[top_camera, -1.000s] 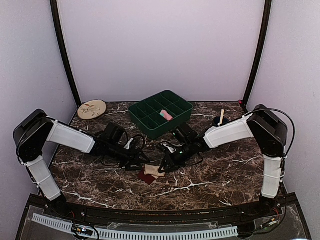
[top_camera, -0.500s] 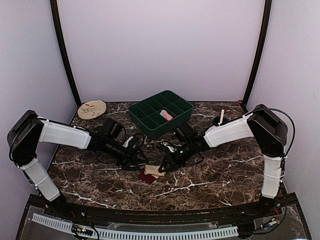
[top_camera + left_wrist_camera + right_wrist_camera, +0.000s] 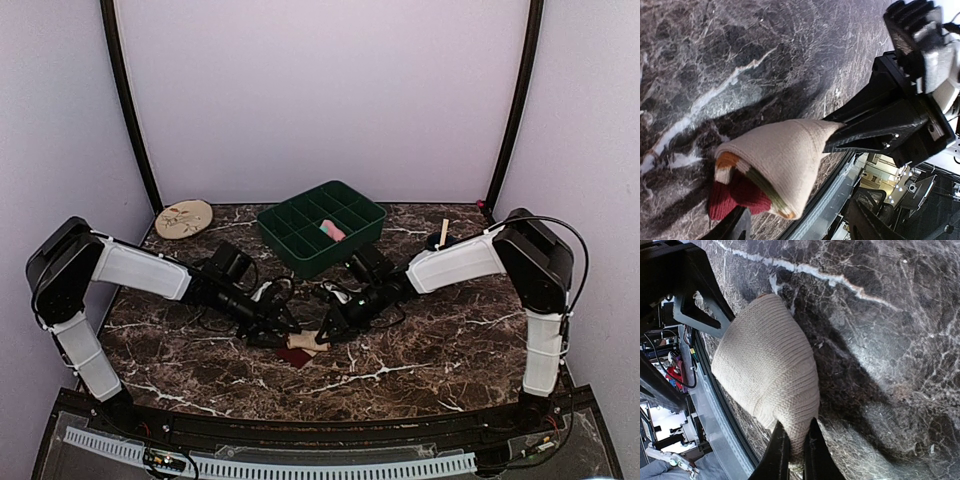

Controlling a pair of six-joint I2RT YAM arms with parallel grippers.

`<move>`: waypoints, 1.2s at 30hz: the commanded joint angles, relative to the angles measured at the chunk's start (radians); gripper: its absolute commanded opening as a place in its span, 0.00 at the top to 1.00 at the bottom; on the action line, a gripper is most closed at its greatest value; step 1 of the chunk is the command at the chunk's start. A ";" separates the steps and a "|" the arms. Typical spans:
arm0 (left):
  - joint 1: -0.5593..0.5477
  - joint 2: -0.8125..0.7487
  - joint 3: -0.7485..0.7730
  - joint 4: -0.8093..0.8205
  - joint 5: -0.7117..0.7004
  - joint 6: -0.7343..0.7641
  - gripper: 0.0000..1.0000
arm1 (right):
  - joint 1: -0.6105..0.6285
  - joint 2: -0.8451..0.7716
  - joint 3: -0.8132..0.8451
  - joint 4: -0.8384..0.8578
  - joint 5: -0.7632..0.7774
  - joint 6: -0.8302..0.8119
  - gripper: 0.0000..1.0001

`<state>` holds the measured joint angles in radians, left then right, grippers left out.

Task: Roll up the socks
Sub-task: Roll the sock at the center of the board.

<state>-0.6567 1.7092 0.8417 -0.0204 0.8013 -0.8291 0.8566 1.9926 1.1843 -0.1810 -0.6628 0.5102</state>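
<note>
Dark marble table (image 3: 450,340), white-veined. At the far left back corner you see a round beige disc (image 3: 184,218). Your left gripper (image 3: 284,330) sits low at the striped sock (image 3: 305,344), its fingers spread wide by the maroon-and-olive end, pinching nothing. The sock lies mid-table toward the front, bunched into a cone with the beige side out. Your right gripper (image 3: 326,333) is clamped tight on the sock's beige tip. Behind them, the green tray (image 3: 290,255) holds the pink sock (image 3: 332,231) in one compartment.
</note>
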 commanded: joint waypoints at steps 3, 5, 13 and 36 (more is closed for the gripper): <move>-0.009 0.039 0.029 0.036 0.024 -0.016 0.31 | -0.007 0.030 0.040 0.011 -0.024 0.002 1.00; -0.010 0.050 0.036 0.042 0.024 -0.018 0.31 | -0.008 0.033 0.045 0.008 -0.028 0.003 1.00; -0.010 0.090 0.063 0.046 0.018 -0.021 0.38 | -0.007 0.044 0.052 0.007 -0.033 0.004 1.00; 0.035 0.163 0.039 0.089 -0.011 -0.113 1.00 | -0.018 0.000 0.015 -0.027 0.111 -0.030 0.70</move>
<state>-0.6411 1.8679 0.9134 0.0330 0.8097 -0.8886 0.8467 2.0418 1.2240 -0.2070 -0.6418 0.5045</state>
